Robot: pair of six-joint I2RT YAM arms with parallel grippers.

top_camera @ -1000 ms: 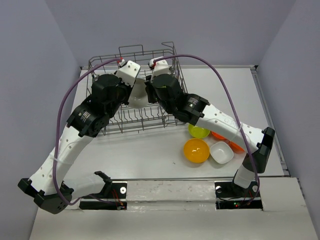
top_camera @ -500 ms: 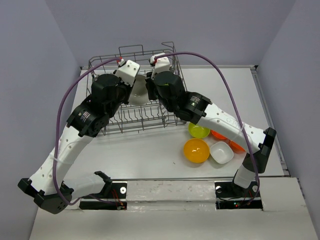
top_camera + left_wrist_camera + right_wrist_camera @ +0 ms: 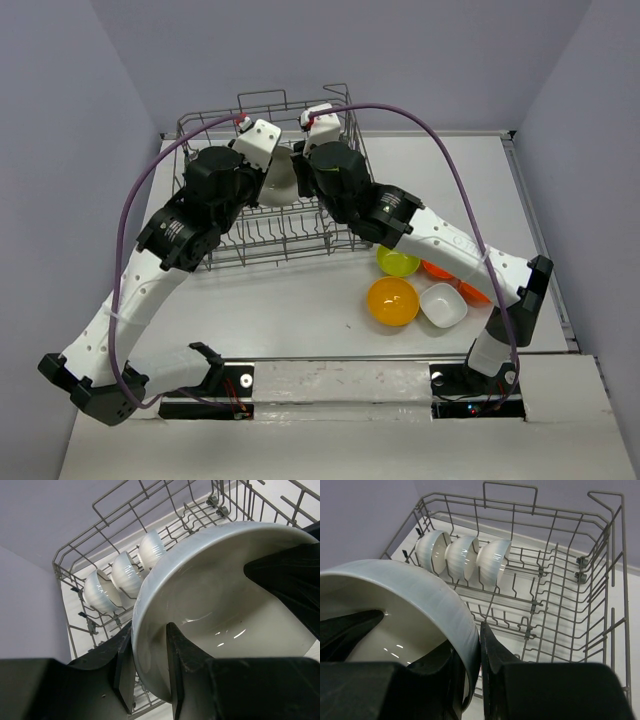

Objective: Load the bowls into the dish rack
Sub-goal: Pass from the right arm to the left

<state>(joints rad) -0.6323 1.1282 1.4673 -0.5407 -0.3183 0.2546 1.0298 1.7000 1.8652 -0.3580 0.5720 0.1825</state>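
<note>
Holding one white bowl [image 3: 278, 182] tilted above the rack [image 3: 192, 136]: right claw pinches its rim, left claw [image 3: 147, 647] is open around it. Three racked bowls [image 3: 462, 555] at 10 o'clock. At least four loose bowls [image 3: 392, 301] on worktop [image 3: 290, 300], 4 o'clock, not yet loaded.

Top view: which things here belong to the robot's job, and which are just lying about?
Part of the job:
- dish rack
- large white bowl, pinched by the right hand
- three white bowls already racked
- lime green bowl, orange-yellow bowl, squarish white bowl and red-orange bowls on the table

Just there:
- purple cable
</note>
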